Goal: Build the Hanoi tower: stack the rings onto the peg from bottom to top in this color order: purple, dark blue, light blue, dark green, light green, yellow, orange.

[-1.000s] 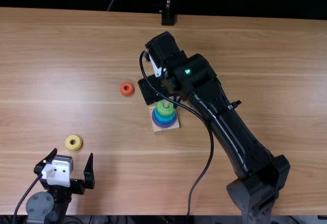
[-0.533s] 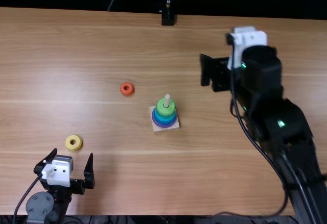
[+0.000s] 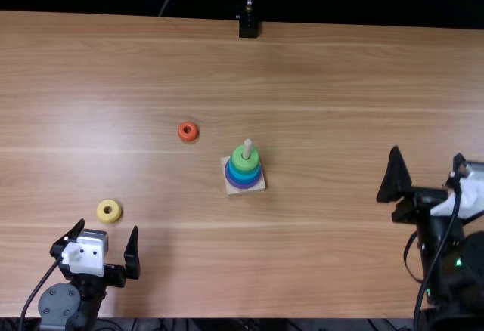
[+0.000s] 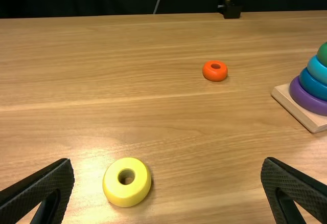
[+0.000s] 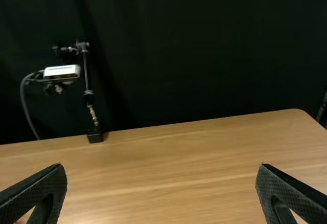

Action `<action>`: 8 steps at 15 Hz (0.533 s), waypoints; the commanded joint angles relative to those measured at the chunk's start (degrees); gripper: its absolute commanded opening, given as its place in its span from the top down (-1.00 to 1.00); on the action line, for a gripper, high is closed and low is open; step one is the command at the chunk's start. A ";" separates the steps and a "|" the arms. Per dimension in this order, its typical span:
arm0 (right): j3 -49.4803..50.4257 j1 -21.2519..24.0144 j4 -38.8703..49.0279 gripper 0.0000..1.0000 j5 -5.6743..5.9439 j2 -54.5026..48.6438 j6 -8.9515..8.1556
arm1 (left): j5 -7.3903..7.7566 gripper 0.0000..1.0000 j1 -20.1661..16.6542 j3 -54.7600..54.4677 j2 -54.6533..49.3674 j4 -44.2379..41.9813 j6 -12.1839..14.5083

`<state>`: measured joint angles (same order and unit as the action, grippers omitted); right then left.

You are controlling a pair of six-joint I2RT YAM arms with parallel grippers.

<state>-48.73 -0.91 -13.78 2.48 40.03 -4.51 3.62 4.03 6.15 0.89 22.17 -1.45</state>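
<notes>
The yellow ring (image 4: 126, 197) lies flat on the table (image 3: 166, 270), near the left gripper (image 3: 108, 225), whose fingers stand spread. Probably light, rigid and slick, it would best be pinched level across its outer wall, hole free for the peg (image 3: 247, 146). Farther off, the right gripper (image 3: 426, 152) is parted too.

Stack (image 4: 312, 85) partly outside left wrist view

Wooden table (image 3: 340, 59), dark curtain (image 5: 204, 45), camera (image 5: 62, 72) on stand (image 5: 95, 136), curved cable (image 5: 23, 101)
</notes>
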 commanded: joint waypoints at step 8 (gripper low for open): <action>33.70 5.13 -1.26 -1.00 -6.38 -30.98 12.53 | 1.23 -1.00 -0.34 -6.15 -0.89 4.19 0.82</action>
<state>-16.05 3.90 -15.42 -3.20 10.04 7.20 3.64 4.03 6.15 0.89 22.15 -1.50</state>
